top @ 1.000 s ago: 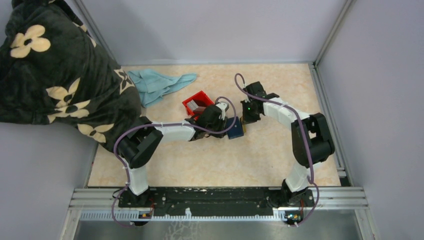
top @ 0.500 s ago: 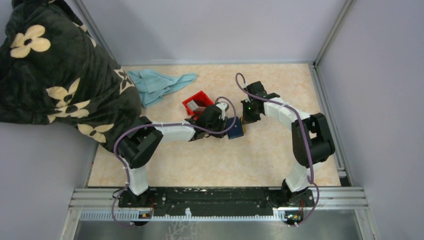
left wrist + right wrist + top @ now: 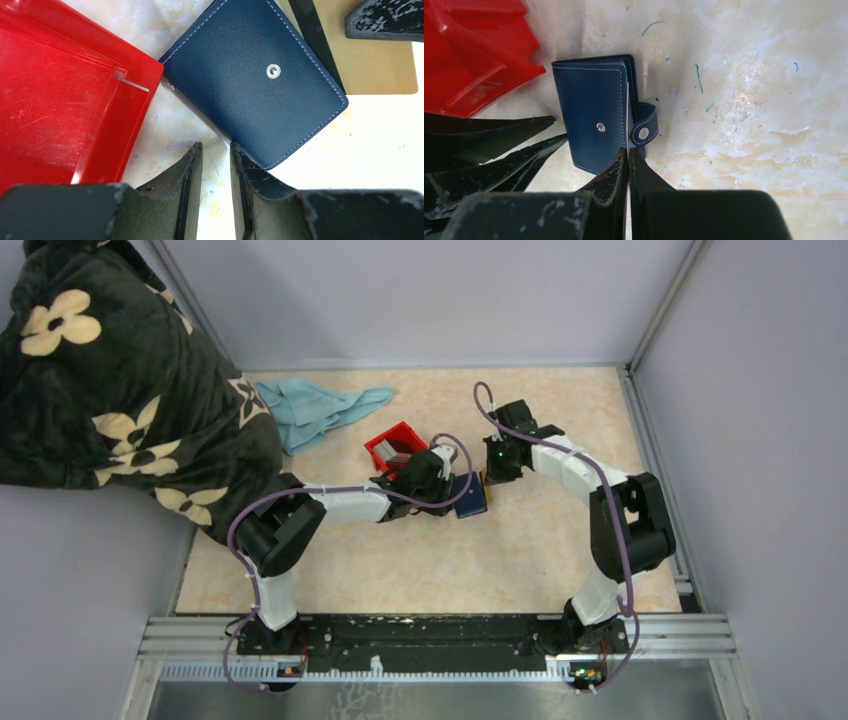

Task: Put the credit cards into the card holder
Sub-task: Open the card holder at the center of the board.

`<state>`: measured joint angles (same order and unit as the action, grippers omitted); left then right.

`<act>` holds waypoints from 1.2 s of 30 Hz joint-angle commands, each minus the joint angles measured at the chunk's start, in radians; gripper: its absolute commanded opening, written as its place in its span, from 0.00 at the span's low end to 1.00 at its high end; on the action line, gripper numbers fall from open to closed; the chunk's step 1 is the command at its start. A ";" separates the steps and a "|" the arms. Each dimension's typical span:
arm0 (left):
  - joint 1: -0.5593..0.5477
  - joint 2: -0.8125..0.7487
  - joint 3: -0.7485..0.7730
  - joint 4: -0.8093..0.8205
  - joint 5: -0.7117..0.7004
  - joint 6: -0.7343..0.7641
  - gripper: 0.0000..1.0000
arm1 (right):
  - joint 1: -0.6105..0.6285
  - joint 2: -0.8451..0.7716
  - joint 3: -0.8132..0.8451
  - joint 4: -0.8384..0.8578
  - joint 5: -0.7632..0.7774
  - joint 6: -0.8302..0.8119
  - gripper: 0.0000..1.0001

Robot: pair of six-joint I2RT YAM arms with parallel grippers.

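Note:
The navy card holder (image 3: 470, 496) lies shut on the table beside the red bin, its snap tab (image 3: 644, 131) hanging loose. My right gripper (image 3: 628, 150) is shut on a tan credit card (image 3: 385, 65) with a black stripe. I see the card edge-on (image 3: 628, 115) at the card holder's open side, by the tab. My left gripper (image 3: 216, 147) stands open at the holder's near corner (image 3: 255, 85). Bare table shows between its fingers, and its right finger touches that corner. Other credit cards cannot be made out.
The red plastic bin (image 3: 395, 448) sits just left of the card holder, against my left gripper. A light blue cloth (image 3: 320, 408) lies at the back left. A dark floral blanket (image 3: 110, 380) hangs over the left wall. Enclosure walls ring the table.
My right arm's elbow has shifted slightly to the right; its gripper stays at the card holder. The left arm, card holder and bin have not moved.

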<state>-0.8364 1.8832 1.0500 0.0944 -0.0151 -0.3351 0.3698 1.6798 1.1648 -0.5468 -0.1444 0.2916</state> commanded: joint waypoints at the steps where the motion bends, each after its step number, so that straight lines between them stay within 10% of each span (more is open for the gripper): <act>1: -0.012 0.006 -0.036 -0.062 -0.008 0.010 0.34 | -0.006 -0.058 0.029 0.010 -0.010 0.009 0.00; 36: -0.013 0.015 -0.041 -0.056 -0.001 0.003 0.34 | -0.006 0.002 -0.033 0.043 0.008 -0.009 0.00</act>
<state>-0.8410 1.8812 1.0428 0.1051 -0.0154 -0.3355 0.3698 1.6657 1.1366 -0.5400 -0.1265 0.2886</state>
